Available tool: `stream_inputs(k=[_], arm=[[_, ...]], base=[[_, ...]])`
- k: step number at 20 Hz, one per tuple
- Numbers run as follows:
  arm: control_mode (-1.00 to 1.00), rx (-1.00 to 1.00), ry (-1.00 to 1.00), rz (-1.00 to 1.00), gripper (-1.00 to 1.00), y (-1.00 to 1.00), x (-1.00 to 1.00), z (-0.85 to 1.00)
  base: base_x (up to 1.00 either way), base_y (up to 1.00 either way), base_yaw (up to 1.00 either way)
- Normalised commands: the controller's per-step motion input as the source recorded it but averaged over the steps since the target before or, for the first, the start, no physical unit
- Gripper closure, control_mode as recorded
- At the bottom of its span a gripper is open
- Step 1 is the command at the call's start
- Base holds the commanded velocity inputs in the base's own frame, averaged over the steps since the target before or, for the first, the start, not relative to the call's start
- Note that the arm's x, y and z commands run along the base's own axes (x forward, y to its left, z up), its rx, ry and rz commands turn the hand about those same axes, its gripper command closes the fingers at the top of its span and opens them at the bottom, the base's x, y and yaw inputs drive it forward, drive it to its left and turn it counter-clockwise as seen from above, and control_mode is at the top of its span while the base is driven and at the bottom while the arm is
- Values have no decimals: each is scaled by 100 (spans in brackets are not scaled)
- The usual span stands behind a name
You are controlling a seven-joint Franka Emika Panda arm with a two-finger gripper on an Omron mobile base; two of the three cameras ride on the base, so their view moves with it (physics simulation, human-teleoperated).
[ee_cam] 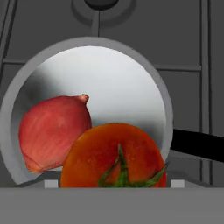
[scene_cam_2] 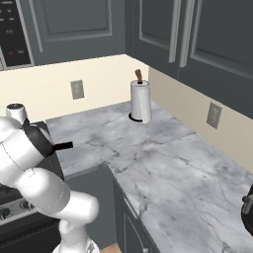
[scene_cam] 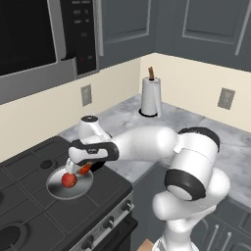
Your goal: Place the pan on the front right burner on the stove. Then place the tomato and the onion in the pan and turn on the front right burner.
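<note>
Pan sits on the stove, over the right-hand grate nearer the front panel, which I judge to be the front right burner position; the burner cap itself is hidden beneath it. Starting from the end effector: it hangs directly above the pan, pointing down, at the end of the white arm that reaches in from the right. Its fingertips are just visible at the bottom edge of the hand view, where the tomato blocks the lower middle; by its wide setting I take the jaws to be apart, with the tomato held between them. The tomato lies immediately below the end effector, stem side up toward the camera, and in the left base view it appears to be held between the fingers, just above the pan floor. The onion lies just beside it, overlapping it in the hand view, also inside the rim. The pan's black handle projects to the right in the hand view, away from both vegetables. Judgement: this placement is consistent with only the onion having been delivered into the pan, leaving the tomato to be lowered and released and the burner to be turned on. The knobs sit on the silver front panel, nearer than the pan and below it. Beyond, on the marble tabletop, a paper towel roll stands well apart by the far wall.
</note>
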Motion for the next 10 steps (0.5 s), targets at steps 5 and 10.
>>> stream_inputs(k=[5,10], arm=[[-100,0,4,0,100,0,7,-29],[-100,0,1,0,100,2,0,-24]], base=[[0,0,0],[0,0,0]])
